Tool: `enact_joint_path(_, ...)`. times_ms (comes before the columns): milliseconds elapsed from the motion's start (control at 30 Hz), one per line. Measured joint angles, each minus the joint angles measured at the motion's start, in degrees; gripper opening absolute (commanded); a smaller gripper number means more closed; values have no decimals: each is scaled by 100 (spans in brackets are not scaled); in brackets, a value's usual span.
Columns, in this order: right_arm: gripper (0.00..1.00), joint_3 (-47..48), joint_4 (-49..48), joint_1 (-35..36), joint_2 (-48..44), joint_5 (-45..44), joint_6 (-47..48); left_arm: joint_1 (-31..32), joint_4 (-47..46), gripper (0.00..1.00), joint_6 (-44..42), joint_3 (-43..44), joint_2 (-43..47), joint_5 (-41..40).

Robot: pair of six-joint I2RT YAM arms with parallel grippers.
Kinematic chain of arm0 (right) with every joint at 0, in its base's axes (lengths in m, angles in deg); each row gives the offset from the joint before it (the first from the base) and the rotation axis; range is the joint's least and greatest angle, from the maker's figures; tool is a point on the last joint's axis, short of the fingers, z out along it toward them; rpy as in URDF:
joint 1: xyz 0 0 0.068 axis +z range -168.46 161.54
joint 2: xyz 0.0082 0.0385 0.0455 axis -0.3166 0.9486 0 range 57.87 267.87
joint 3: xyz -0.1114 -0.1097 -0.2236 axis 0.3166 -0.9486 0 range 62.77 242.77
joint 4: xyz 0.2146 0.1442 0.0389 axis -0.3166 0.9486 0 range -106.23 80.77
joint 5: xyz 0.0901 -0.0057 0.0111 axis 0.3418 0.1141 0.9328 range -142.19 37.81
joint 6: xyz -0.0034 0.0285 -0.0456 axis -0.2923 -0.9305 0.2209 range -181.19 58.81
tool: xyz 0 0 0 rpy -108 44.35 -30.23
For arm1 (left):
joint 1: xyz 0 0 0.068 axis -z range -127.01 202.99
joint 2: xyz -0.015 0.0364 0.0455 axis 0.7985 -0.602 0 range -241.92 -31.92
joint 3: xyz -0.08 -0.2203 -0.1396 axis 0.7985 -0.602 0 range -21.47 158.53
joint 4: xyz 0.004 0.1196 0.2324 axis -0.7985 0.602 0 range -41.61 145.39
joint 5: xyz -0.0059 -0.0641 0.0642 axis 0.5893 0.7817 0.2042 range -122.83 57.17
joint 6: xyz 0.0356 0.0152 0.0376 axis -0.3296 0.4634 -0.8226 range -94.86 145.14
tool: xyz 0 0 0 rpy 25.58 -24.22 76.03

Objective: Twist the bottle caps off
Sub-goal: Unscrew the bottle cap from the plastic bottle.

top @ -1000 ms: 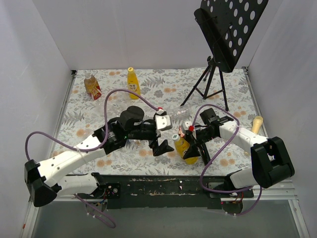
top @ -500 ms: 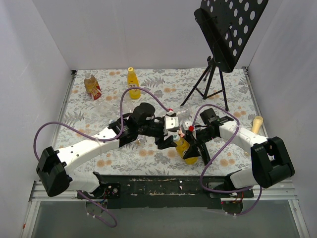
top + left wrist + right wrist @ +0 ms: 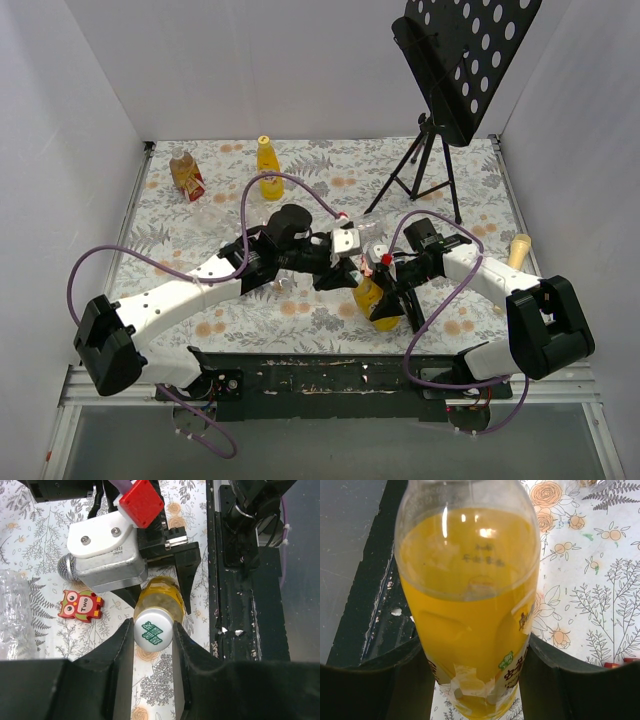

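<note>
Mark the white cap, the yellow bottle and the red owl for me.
white cap (image 3: 153, 634): left wrist view, on its printed top.
yellow bottle (image 3: 470, 610): right wrist view, on its juice-filled body.
red owl (image 3: 80, 606): left wrist view, on its belly.

A yellow juice bottle (image 3: 470, 610) sits tilted near the front edge, with its white, green-printed cap (image 3: 153, 633) still on. A second yellow bottle (image 3: 268, 172) and a brown bottle (image 3: 186, 172) with a red label stand at the back left. A clear bottle (image 3: 15, 615) lies on its side.
</note>
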Motion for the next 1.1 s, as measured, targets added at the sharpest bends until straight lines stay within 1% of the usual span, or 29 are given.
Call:
enact_joint_path(67, 15, 0, 4, 0, 0, 7, 0, -2, 39, 0, 195, 46, -31, -44)
enact_joint_path(133, 15, 0, 13, 0, 0, 13, -37, 0, 131, 0, 638, 146, -81, -188)
enact_joint_path(200, 15, 0, 20, -7, 0, 44, -120, 4, 286, 0, 1453, 313, -157, -485)
enact_joint_path(367, 15, 20, 20, -28, 9, 101, -247, 116, 1233, 0, 4269, 994, -433, -1480)
enact_joint_path(467, 15, 28, 31, -37, 37, 66, -212, 350, 1611, 0, 5294, 1176, -494, -2138)
enact_joint_path(567, 15, 28, 85, -33, 55, 24, -173, 483, 1814, 1, 5805, 1259, -529, -2546)
enact_joint_path(600, 15, 28, 87, -33, 55, 20, -175, 498, 1853, 9, 5866, 1285, -544, -2612)
enact_joint_path(633, 15, 28, 87, -37, 55, 20, -177, 511, 1893, 22, 5917, 1322, -562, -2677)
enact_joint_path(667, 15, 28, 87, -39, 55, 17, -181, 527, 1941, 40, 5932, 1364, -579, -2736)
enact_joint_path(700, 15, 28, 85, -39, 55, 17, -179, 538, 1976, 52, 5910, 1390, -584, -2793)
enact_joint_path(833, 15, 33, 61, -4, 55, 7, -120, 564, 1827, 78, 5617, 1412, -518, -2973)
enact_joint_path(867, 15, 33, 61, 2, 55, 7, -107, 564, 1718, 83, 5477, 1390, -417, -2986)
enact_joint_path(933, 15, 35, 63, 7, 55, 7, -90, 562, 1473, 97, 5180, 1259, -114, -2968)
enact_joint_path(1000, 15, 35, 68, 7, 55, 9, -85, 557, 1259, 98, 4728, 1049, 358, -2885)
enact_joint_path(1100, 15, 37, 68, 13, 63, 15, -79, 557, 997, 98, 3757, 793, 1032, -2345)
